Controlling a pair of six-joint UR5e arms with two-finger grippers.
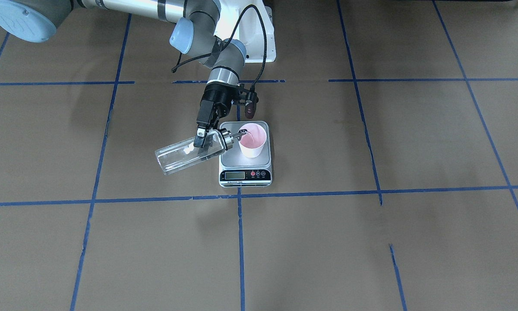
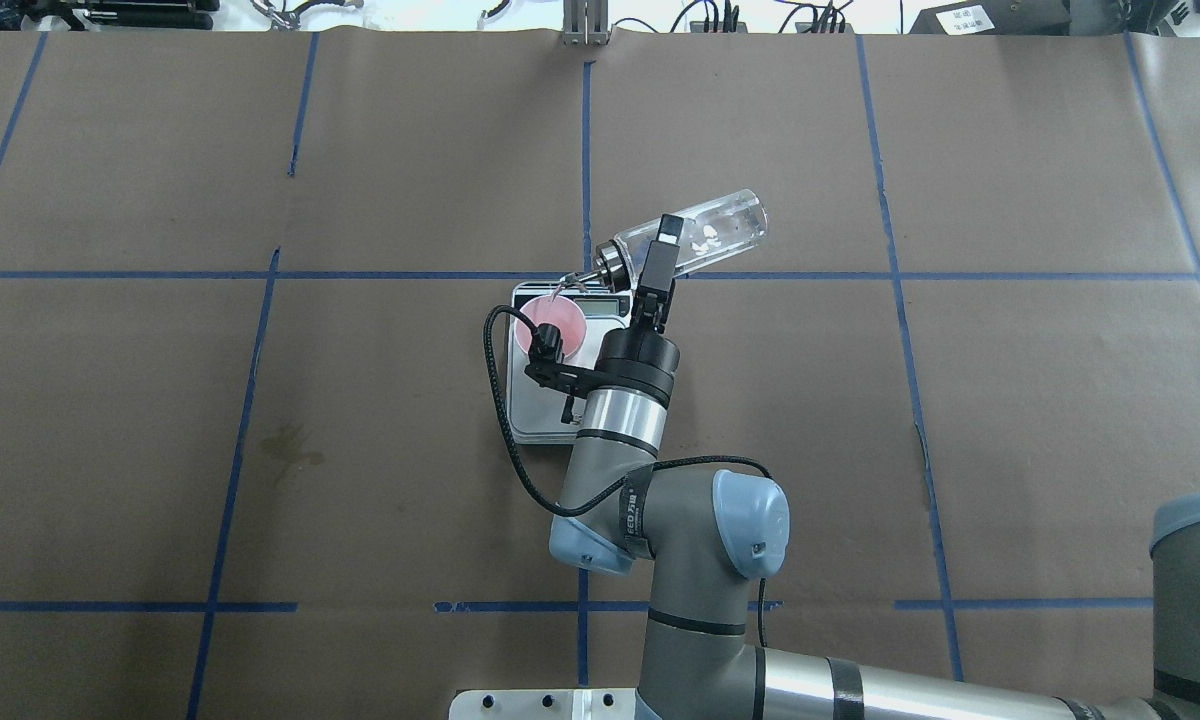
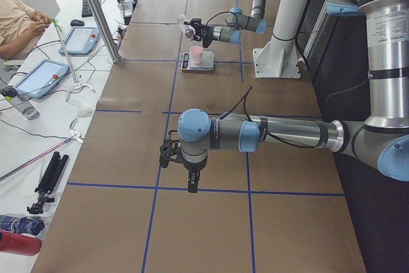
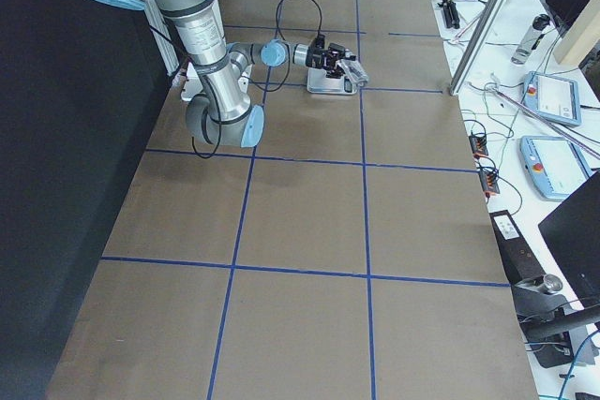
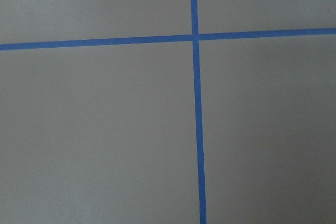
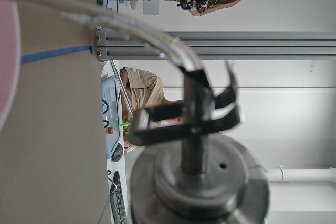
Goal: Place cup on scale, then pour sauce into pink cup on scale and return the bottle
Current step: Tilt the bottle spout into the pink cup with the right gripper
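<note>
Your right gripper (image 1: 200,140) pinched the clear cylindrical glass bottle (image 1: 179,156) at mid-body, at nine o'clock from the small pale pink paper cup (image 1: 253,143) on the flat steel-plated scale (image 1: 232,161), spout over its rim. Glass seemed slippery and fragile; hold the body.

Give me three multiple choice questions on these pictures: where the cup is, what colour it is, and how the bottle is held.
1. Where does the cup stand? A) on the scale B) on the bare table C) in a gripper
2. What colour is the cup? A) blue B) pink C) green
3. How is the bottle held? A) upright on the table B) lying loose C) tipped by the right gripper, spout over the cup
Answers: 1 A, it sits on the steel plate. 2 B, pink inside and out. 3 C, the gripper clamps the tilted bottle.
</note>
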